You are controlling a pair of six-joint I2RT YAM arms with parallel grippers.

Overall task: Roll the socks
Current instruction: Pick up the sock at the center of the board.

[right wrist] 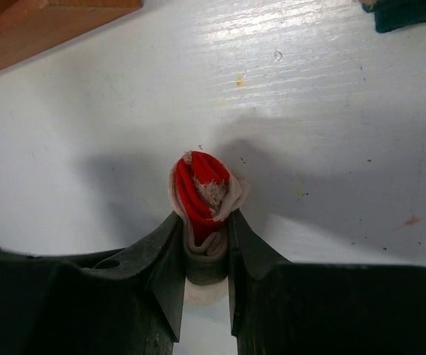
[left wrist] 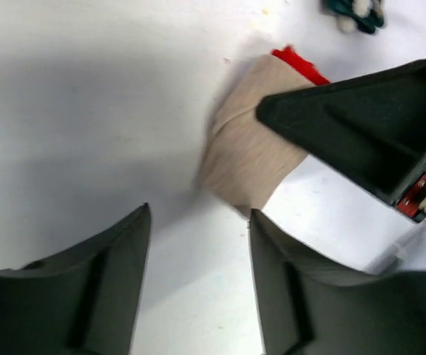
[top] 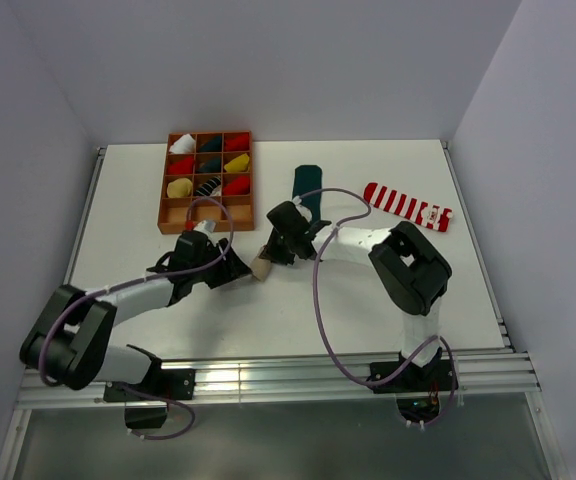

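Currently, the white table [top: 368,300] fills most of my top view. The left arm [top: 118,300] reaches in from the lower left and the right arm [top: 408,265] from the lower right, and they meet near the centre of the frame. The wooden divided tray [top: 173,215] sits in the upper left part of the table. It holds rolled bundles [top: 180,187] in white, red, yellow and dark colours, and its near row is bare. The striped sock [top: 406,205] lies flat in the upper right. The green sock [top: 308,185] lies flat just above centre, partly behind the right wrist. The beige sock [top: 262,266] is at the centre, between the two tools. In my right wrist view the right gripper [right wrist: 202,222] is closed on the beige sock [right wrist: 202,192]. The sock stands as a tight roll with its red core showing, pinched between both fingers. In my left wrist view the left gripper [left wrist: 198,213] is partly open with nothing between its fingers. The beige sock [left wrist: 254,159] lies just beyond the fingertips, towards the upper right of that frame. I cannot tell whether the nearer finger touches it.
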